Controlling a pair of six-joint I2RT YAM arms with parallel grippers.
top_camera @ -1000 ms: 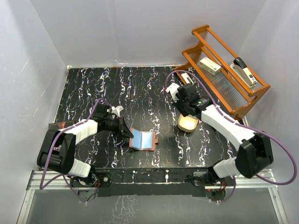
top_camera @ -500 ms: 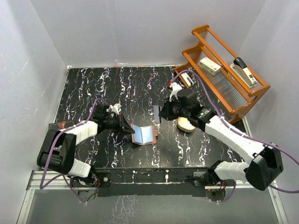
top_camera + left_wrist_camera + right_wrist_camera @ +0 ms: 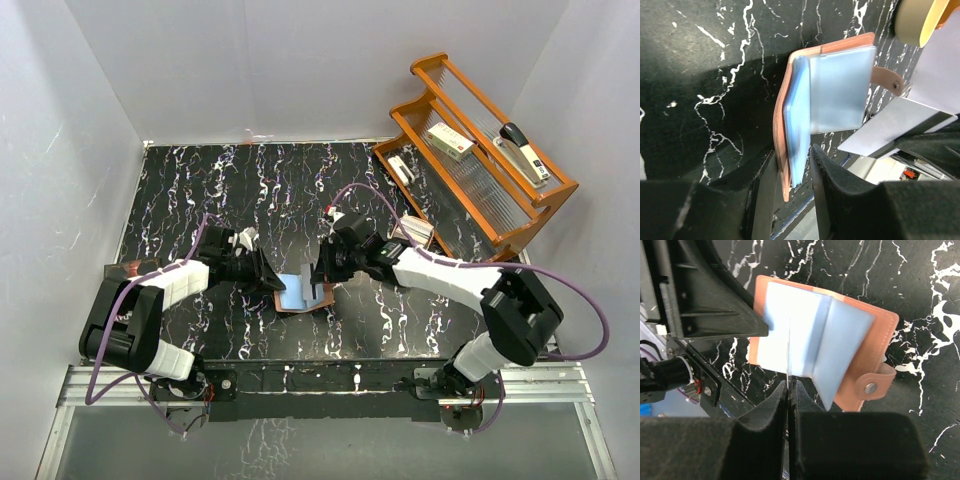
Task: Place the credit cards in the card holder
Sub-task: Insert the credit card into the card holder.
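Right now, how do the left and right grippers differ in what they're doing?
Grasp: the left gripper is part open around the holder's left cover, while the right gripper is shut on a card.
Role: the left gripper props the holder open, and the right gripper holds the card edge-on over it.
Approach: the left gripper comes from the holder's left, the right gripper from its right.
Only the right one is shut, and both meet at the holder.
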